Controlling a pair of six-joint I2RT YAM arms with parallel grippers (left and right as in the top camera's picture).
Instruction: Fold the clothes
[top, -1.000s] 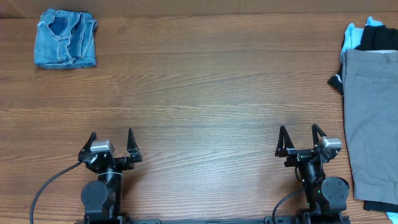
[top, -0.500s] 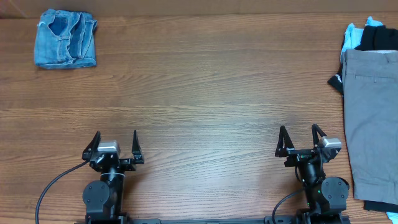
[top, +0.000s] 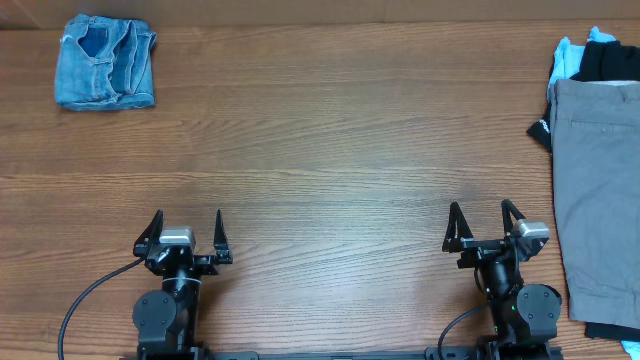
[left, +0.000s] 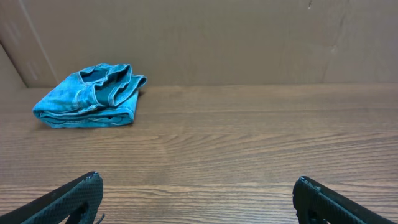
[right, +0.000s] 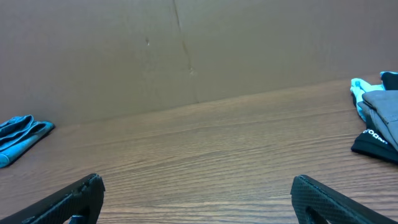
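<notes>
Wood-grain table (top: 330, 150) (brown wall (left: 217, 37) behind), folded jeans (top: 105, 62) far-left

My left gripper (top: 186, 232) and my right gripper (top: 484, 222) sit near the front edge of the table (top: 330, 150), well apart from each other. The jeans (top: 105, 62) lie in the far left corner. The trousers (top: 598, 190) lie along the right edge, to the right of my right gripper. Smaller garments (top: 590, 58) lie behind the trousers and partly under them.

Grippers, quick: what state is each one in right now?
Left gripper: open, fingers spread wide, holding nothing.
Right gripper: open, fingers spread wide, holding nothing.
</notes>
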